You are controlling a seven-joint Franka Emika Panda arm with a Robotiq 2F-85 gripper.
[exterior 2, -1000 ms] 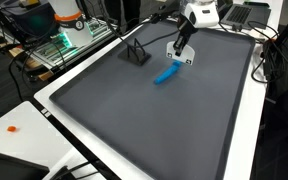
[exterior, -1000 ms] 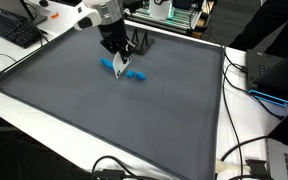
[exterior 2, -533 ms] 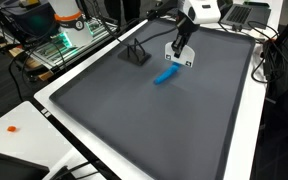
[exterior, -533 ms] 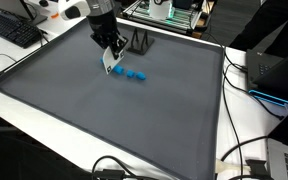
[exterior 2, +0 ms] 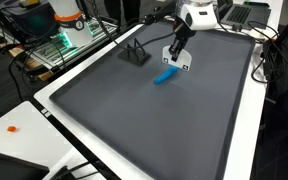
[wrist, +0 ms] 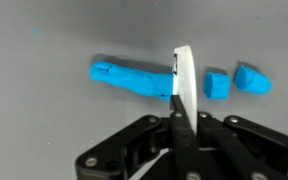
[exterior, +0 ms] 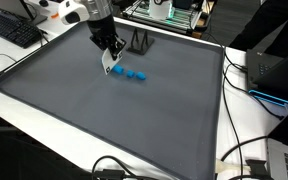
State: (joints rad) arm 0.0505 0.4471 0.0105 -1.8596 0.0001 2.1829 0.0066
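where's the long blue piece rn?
Wrist view: long blue piece lies just left of the white blade in the gripper; two small blue bits lie right of it.

In the wrist view the blade (wrist: pixel 184 72) stands upright in the gripper (wrist: pixel 180 120), at the right end of the long roll (wrist: pixel 130 79), which stretches away to its left. 2 small pieces lie in a row to the blade's right: the near piece (wrist: pixel 217 85) just beside it, the outer piece (wrist: pixel 252 79) beyond. In an exterior view all lie on the mat (exterior: pixel 104 120), and the stand (exterior: pixel 140 42) is behind them near its far edge.
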